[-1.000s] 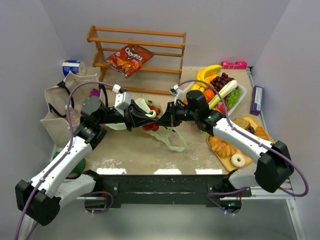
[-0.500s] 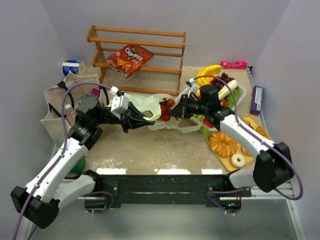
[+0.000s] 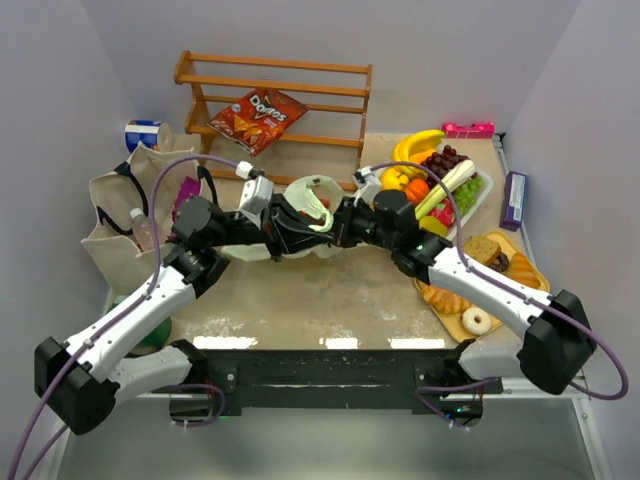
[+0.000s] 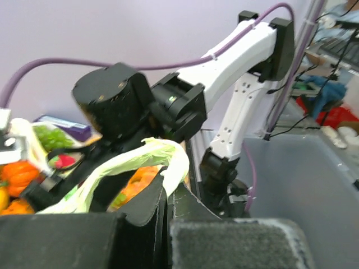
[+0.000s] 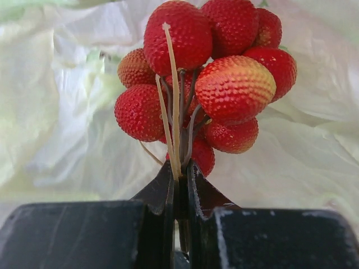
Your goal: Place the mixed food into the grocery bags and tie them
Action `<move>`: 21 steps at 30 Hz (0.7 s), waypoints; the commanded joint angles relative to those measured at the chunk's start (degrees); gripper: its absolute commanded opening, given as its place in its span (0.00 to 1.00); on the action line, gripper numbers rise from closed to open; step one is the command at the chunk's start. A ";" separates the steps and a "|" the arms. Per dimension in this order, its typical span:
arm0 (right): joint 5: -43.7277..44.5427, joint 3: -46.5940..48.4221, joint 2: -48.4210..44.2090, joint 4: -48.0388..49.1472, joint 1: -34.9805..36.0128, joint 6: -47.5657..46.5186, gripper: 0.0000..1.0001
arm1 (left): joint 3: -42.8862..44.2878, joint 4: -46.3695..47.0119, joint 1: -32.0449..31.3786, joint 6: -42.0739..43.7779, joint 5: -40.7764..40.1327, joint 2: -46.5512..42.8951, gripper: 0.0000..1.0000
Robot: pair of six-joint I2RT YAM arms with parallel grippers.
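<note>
Stems of the red fruit bunch (image 5: pixel 208 84) sit pinched in the closed right gripper (image 5: pixel 179 185), pale green bag (image 5: pixel 61 117) behind; only its wrist view shows this. Left gripper (image 4: pixel 167 196), closed, clamps the bag's loop handle (image 4: pixel 140 159); overhead, both meet mid-table.

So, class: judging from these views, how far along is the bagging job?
Done: a bottle sits in the tote. In hand: the left gripper pinches the green bag's handle; the right gripper holds a red berry bunch by its stem. Left: tray fruit, chip packet, tying.
</note>
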 commanded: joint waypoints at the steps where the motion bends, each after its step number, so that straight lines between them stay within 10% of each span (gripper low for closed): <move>1: 3.56 0.21 4.56 8.59 1.91 2.86 0.00 | 3.03 14.79 -2.81 -9.58 -1.66 2.87 0.00; 8: 12.33 -2.34 6.60 2.99 2.00 -0.82 0.00 | 4.78 18.35 -2.64 -9.96 -5.79 -2.12 0.00; 21: 36.61 5.47 -7.02 -28.56 2.09 -11.02 0.07 | -0.99 -3.73 -1.76 8.25 -20.20 -12.85 0.00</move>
